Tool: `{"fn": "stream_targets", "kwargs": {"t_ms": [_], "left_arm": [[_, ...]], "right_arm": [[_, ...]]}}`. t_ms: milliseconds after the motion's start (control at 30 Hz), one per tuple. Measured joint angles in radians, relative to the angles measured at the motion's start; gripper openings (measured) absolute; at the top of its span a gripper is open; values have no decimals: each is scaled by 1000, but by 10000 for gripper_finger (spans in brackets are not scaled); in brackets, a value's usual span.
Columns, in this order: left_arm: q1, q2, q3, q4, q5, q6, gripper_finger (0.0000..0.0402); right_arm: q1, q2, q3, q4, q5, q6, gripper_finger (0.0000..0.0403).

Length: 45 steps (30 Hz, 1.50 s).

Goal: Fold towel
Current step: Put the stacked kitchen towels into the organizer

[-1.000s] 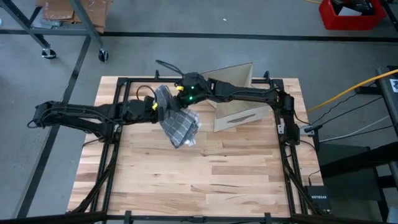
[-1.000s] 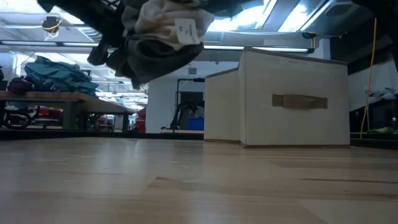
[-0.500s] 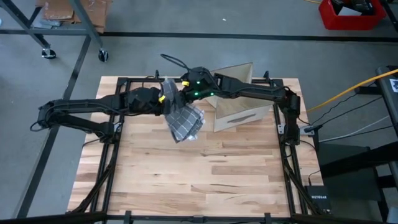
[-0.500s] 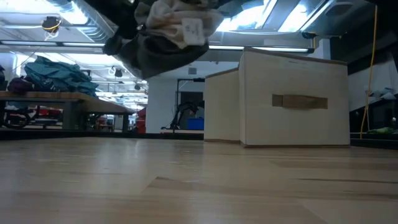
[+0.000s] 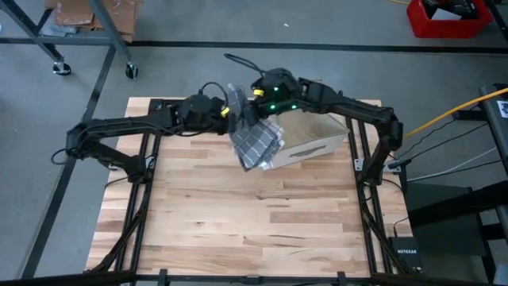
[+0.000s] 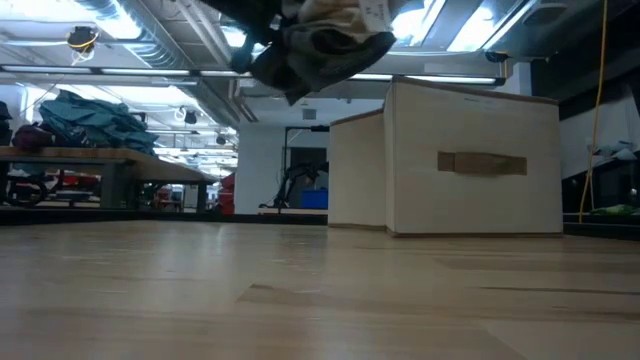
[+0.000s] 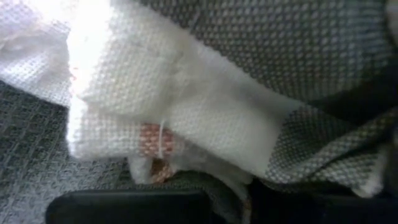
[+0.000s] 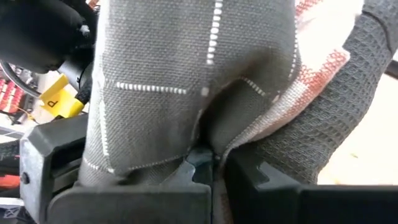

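Hanging in the air above the far part of the table [image 5: 238, 230], the towel [image 5: 258, 143] is a bunched grey cloth with thin pale check lines, sitting in the upper middle of the high view. Both arms meet at its top edge. The left gripper [image 5: 228, 112] reaches in from the left of the frame and is clamped on the towel's upper corner; the right gripper [image 5: 255, 102] comes in from the right, green lights glowing on its wrist, and is clamped on the cloth just beside the left one. The loose body of the towel droops below and to the right of the two grippers, its lower end overlapping the near corner of the box [image 5: 313, 139] in the high view.

In the low view the towel [image 6: 325, 45] shows as a dark crumpled bundle at the top centre of the frame, well clear of the wooden surface, with a small white label on it. The pale box [image 6: 470, 160] stands on the table at the right of that frame, a slot handle in its front face.

The left wrist view is filled with towel [image 7: 249, 74]: grey waffle weave, a white section and a small reddish patch pressed close to the dark fingers [image 7: 124, 208]. The right wrist view shows the grey fabric [image 8: 186, 81] pinched down between narrow-set dark fingers [image 8: 134, 202], with a red-and-white striped part at the upper right.
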Motion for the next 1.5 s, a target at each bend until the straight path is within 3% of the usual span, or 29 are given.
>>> {"fn": "stream_targets", "kwargs": {"t_ms": [767, 1500], "left_arm": [[98, 388, 487, 3, 204, 41, 21], [217, 665, 737, 94, 306, 26, 21]], "right_arm": [[-169, -209, -2, -282, 15, -109, 21], [-417, -219, -4, -428, -17, -222, 20]]}}
